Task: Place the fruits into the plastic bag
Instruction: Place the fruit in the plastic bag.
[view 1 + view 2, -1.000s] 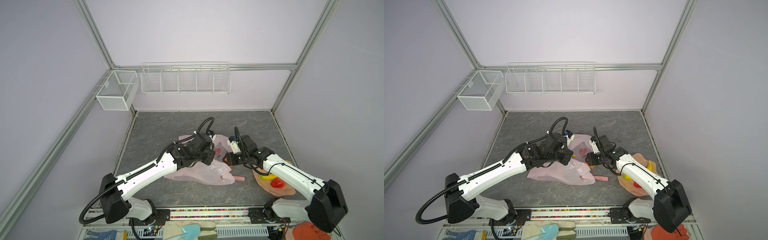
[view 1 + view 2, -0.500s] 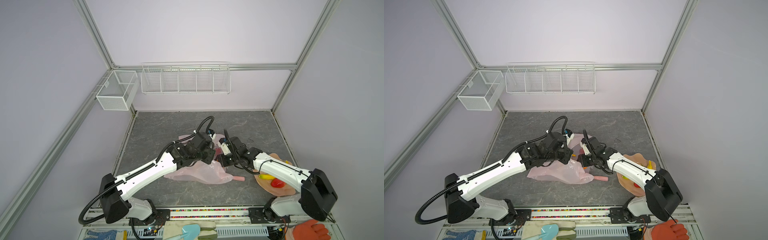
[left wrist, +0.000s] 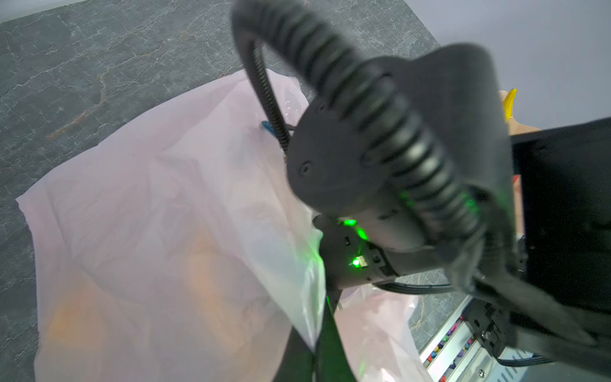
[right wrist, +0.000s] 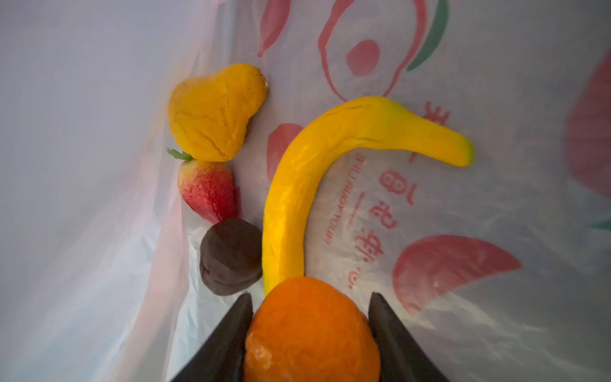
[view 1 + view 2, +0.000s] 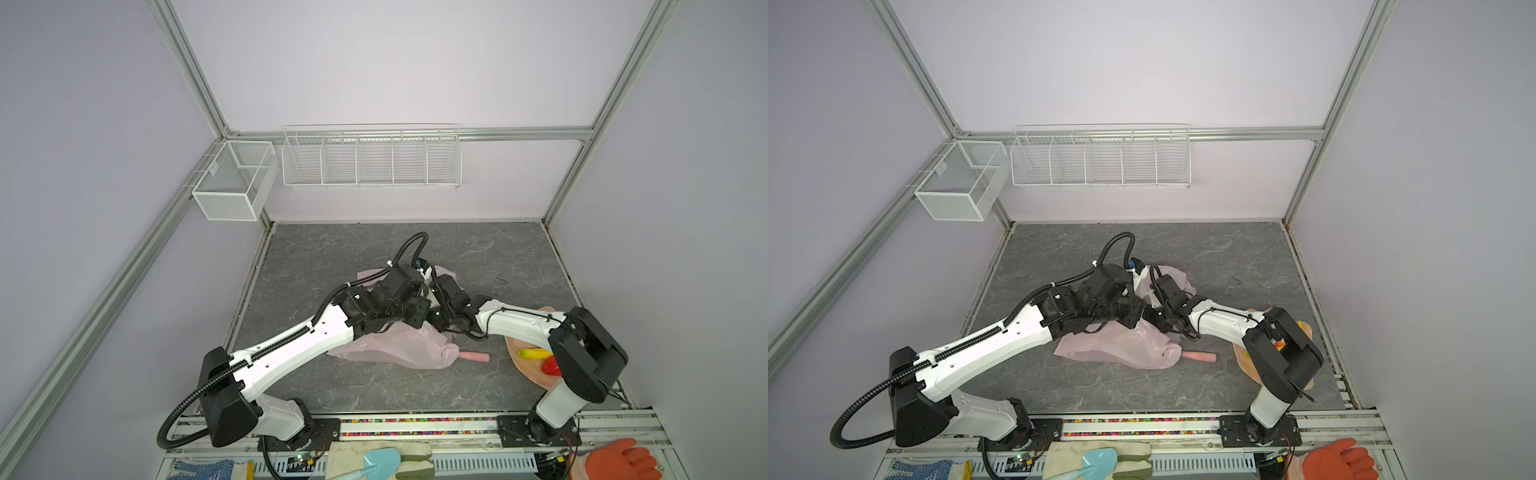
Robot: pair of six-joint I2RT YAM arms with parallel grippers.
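At the rim of the plastic bag (image 5: 390, 347), the left hand (image 3: 319, 344) is pressed together on the thin film. From the left wrist, a fold of the bag runs down between its fingers. The bag lies crumpled on the grey table (image 5: 374, 249), pale pink and translucent.

Inside the bag, the right wrist view shows fruits resting on the printed film: a yellow pear-shaped one (image 4: 215, 112) touching a red strawberry (image 4: 208, 191), a dark brown round one (image 4: 231, 256) just beside that, then a curved banana (image 4: 317, 165). The right hand (image 4: 310, 296) is inside the bag too, pinching a bumpy orange fruit (image 4: 310, 334) between its two fingers (both top views hide those fingers behind the bag and the wrists).

Just right of the bag lies a pink handle (image 5: 473, 356). Farther right of the bag, a tan plate (image 5: 524, 372) carries a second banana (image 5: 534, 353) and a smooth red fruit.
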